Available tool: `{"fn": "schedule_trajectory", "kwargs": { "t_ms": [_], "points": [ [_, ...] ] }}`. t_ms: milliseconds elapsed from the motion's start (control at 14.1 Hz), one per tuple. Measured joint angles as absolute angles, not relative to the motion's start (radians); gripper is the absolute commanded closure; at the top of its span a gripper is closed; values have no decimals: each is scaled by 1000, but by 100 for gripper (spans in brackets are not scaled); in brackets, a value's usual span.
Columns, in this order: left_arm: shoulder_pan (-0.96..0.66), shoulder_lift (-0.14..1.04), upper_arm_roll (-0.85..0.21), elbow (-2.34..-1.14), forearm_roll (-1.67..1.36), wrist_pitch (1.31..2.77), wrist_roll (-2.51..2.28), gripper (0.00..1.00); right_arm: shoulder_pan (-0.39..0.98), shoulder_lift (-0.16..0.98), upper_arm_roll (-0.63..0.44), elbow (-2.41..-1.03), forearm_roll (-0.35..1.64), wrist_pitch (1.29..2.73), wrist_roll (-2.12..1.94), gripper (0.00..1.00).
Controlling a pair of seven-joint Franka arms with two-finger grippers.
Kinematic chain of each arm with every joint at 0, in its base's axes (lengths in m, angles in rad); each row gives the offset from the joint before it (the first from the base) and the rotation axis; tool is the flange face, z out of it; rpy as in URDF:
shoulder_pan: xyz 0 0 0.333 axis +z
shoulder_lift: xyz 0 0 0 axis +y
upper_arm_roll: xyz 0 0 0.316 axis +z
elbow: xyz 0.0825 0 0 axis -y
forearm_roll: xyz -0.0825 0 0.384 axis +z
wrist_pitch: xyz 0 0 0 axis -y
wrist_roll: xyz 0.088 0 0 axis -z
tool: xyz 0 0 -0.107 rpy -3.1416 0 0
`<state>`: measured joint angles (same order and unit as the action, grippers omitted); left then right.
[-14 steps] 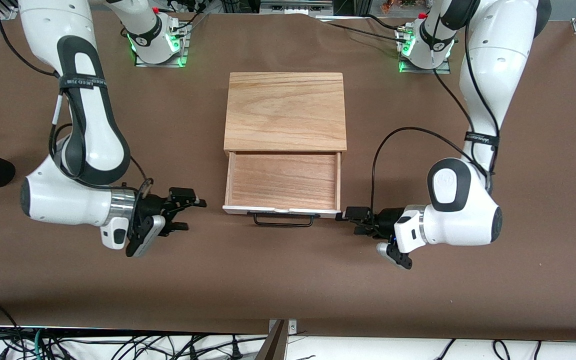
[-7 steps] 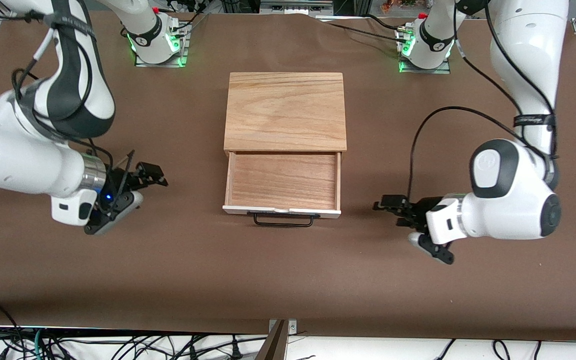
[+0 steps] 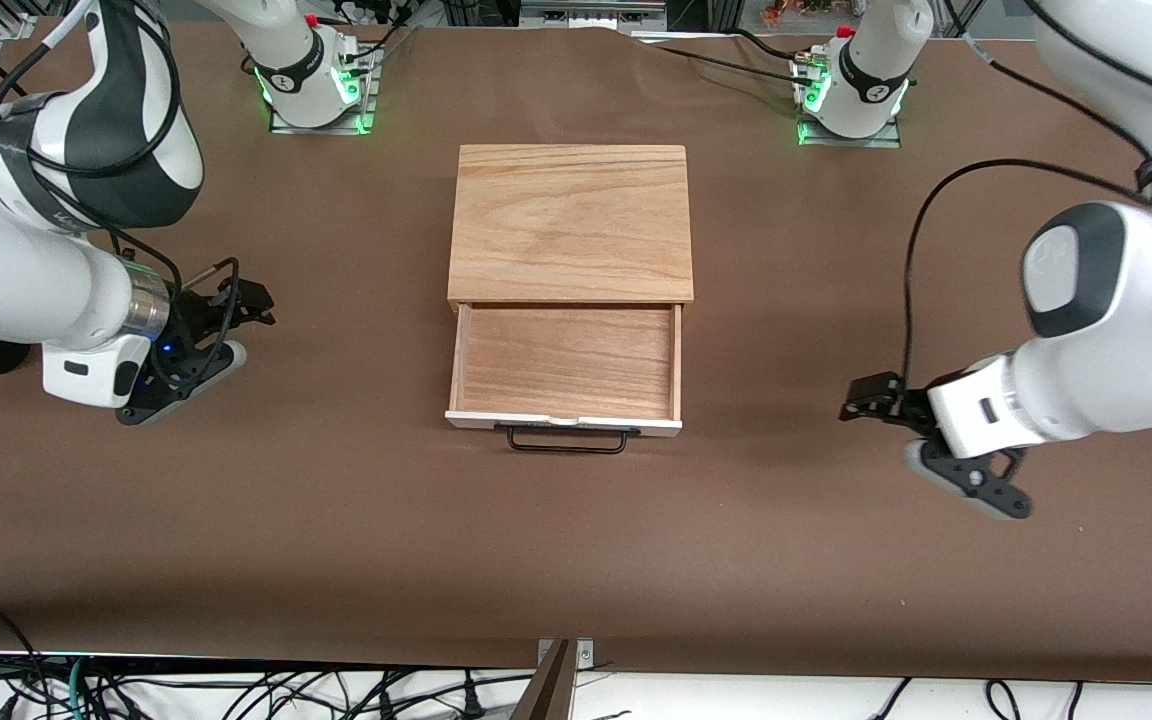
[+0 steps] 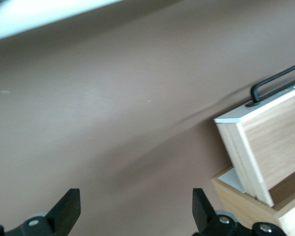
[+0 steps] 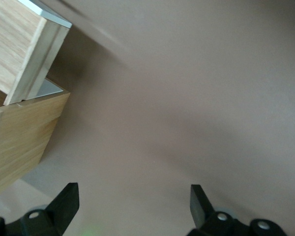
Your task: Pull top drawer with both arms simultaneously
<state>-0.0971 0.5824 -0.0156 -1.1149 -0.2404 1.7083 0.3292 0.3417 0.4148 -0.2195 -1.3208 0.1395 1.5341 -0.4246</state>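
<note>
Drawer travel looked complete: the top drawer point(image 3: 566, 365) stood pulled well out of the wooden cabinet point(image 3: 569, 222), toward the front camera, its bare wood floor exposed and nothing lying in it. Its thin white front panel point(image 3: 564, 422) faced the camera with the black wire handle point(image 3: 566, 441) projecting from it, free of any grip. That open position, with nothing touching the handle, suggested the pulling step was done.

Both arms stood well apart from the drawer, one toward each end of the brown surface point(image 3: 576, 560). The right gripper point(image 3: 254, 303) hung over bare surface toward the right arm's end, its fingers spread wide and holding nothing; the right wrist view showed one black fingertip point(image 5: 66, 199) on each side of empty brown surface, with the corner of the drawer and cabinet off at the edge. The left gripper point(image 3: 871, 398) hung over bare surface toward the left arm's end, likewise wide and empty; the left wrist view showed its fingertips point(image 4: 68, 209) far apart, with the drawer's side and handle in the distance.

Standing clear on either side probably served to leave the open drawer undisturbed; a gripper near the handle could nudge it back in.
</note>
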Motion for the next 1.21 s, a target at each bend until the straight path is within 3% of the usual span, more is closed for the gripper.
{"fn": "schedule_trajectory", "kwargs": {
  "t_ms": [498, 854, 1210],
  "points": [
    [-25, 458, 65, -1116, -230, 1700, 330, 0, 341, 412, -245, -1333, 129, 1517, -415, 0],
    [-31, 386, 52, -1118, -31, 1500, 172, 0, 304, 374, -245, -1347, 128, 1502, -409, 0],
    [-41, 292, -32, -1204, -8, 1404, -84, 0, 126, 221, -86, -1483, 56, 1445, -265, 0]
  ]
}}
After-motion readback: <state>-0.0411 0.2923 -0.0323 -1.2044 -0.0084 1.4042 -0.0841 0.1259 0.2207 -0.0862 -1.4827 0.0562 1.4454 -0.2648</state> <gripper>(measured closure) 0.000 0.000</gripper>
